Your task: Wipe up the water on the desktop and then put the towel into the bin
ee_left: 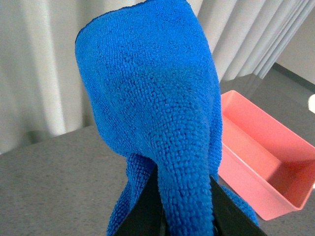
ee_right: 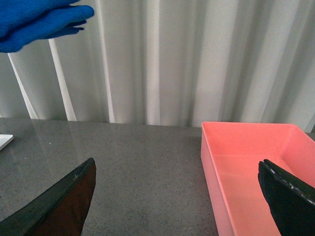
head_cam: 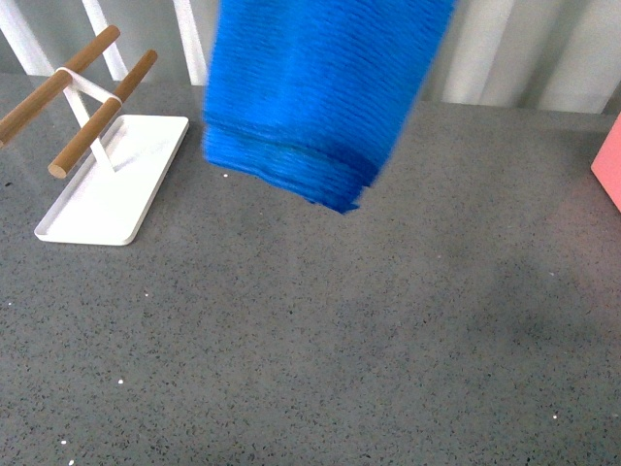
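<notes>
The blue towel (head_cam: 310, 97) hangs in the air above the dark grey speckled desktop (head_cam: 320, 330), blurred, its lower edge clear of the surface. My left gripper (ee_left: 184, 216) is shut on the towel (ee_left: 157, 108), which bulges up between its black fingers (ee_left: 142, 211). The salmon-pink bin (ee_left: 266, 157) stands open and empty beside the gripper; only its corner (head_cam: 609, 160) shows at the right edge of the front view. My right gripper (ee_right: 182, 196) is open and empty, low over the desktop with one finger (ee_right: 290, 196) over the bin (ee_right: 251, 162). The towel's corner (ee_right: 39, 22) shows high up in that view.
A white tray (head_cam: 116, 184) with a rack of wooden rods (head_cam: 102, 112) stands at the back left. A white curtain (ee_right: 172, 59) hangs behind the desktop's far edge. A few small light specks lie on the near left of the desktop.
</notes>
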